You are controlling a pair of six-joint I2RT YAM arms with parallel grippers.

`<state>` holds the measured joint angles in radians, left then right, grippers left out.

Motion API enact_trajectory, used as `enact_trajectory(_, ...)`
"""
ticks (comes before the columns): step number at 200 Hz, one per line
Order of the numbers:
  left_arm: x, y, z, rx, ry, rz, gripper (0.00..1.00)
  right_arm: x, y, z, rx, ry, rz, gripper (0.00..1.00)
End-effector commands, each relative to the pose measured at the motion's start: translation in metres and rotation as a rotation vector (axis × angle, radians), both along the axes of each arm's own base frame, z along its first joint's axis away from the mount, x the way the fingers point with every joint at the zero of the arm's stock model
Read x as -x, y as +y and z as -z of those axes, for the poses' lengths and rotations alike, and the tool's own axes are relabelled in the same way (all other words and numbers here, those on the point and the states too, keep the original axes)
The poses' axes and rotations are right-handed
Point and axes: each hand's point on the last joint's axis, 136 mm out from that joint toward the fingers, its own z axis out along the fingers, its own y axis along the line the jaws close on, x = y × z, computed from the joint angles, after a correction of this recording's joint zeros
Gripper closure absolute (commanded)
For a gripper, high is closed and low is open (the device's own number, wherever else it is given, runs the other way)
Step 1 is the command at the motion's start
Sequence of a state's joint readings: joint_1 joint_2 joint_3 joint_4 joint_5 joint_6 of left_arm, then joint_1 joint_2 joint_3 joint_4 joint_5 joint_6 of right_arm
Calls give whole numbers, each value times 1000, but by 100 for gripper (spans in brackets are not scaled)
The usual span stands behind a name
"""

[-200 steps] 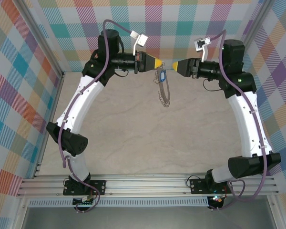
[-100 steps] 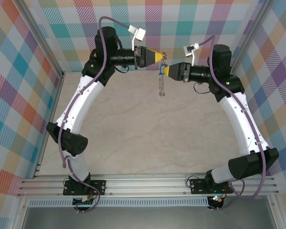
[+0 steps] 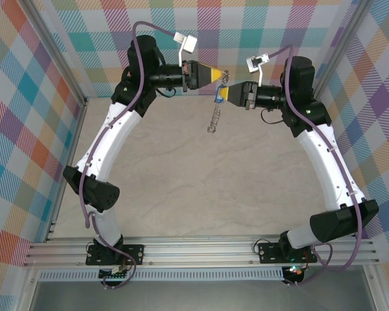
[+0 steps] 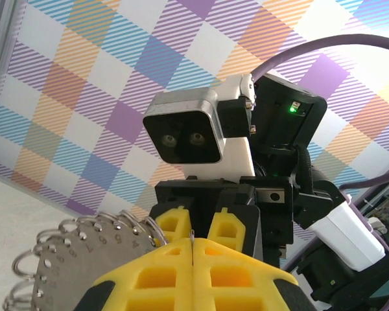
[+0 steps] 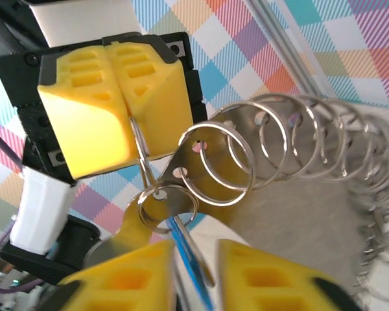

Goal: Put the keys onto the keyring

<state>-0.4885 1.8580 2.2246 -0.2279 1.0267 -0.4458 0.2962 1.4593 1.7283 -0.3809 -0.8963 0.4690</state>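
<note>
Hanging from the left gripper [image 3: 215, 76], the keyring [image 3: 214, 120] appears edge-on in the top view. Its long axis runs from the free end, nearest the arm bases, away and slightly right to the gripper tips, over the pale table [image 3: 181, 188].

Right wrist view, near to far:
- The right gripper [image 5: 196, 272] has its 2 yellow fingers [image 5: 126, 282] narrowly parted, with the key [image 5: 189, 259] between them. The blue tag stands edge-on in the gap and runs along the fingers. The jaws are still closing onto it.
- The key's small split ring overlaps a tab of the keyring's grey plate. Whether it is threaded through cannot be told.
- Beyond it, the left gripper's 2 fingers are pressed together with no gap, clamping 1 thin wire loop of the keyring.
- The keyring's fringe of wire loops curves away to the right and down.

Left wrist view: the plate of the keyring, pierced with small holes, lies just left of the closed yellow fingertips. The right gripper faces them directly from beyond, tip close to tip, in front of the plaid back wall [image 4: 84, 78].
</note>
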Motion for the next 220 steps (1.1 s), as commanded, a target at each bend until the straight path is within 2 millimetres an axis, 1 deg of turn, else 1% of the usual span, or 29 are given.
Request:
enact_trajectory(1,7,0,-20,47,-66,-3,100,9,4,-13,-20,-46,-48,91)
enact_trajectory(20,5,0,-21,56,-64,-10,100,10,4,-15,-23,-51,-51,100)
enact_trajectory(66,2,0,-21,72,-57,-31,100,6,7,-18,-36,-47,-54,100)
enact_trajectory(120,-1,1,-18,99,-43,-49,100,-1,27,-23,-40,-54,-94,100)
enact_trajectory(148,-1,0,-16,111,-37,-55,100,-10,37,-18,-35,-40,-107,100)
enact_trajectory(168,-1,-1,-16,119,-33,-54,100,-17,42,-11,-30,-19,-111,100)
enact_trajectory(191,-2,-1,-16,126,-30,-61,100,-23,43,-3,-20,-7,-89,100)
enact_trajectory(215,-4,-1,-15,129,-27,-70,100,-24,41,1,-10,0,-74,100)
enact_trajectory(218,-4,-1,-15,130,-29,-70,100,-24,41,1,-9,1,-75,98)
enact_trajectory(220,-4,-1,-14,129,-27,-71,100,-24,41,2,-8,4,-73,94)
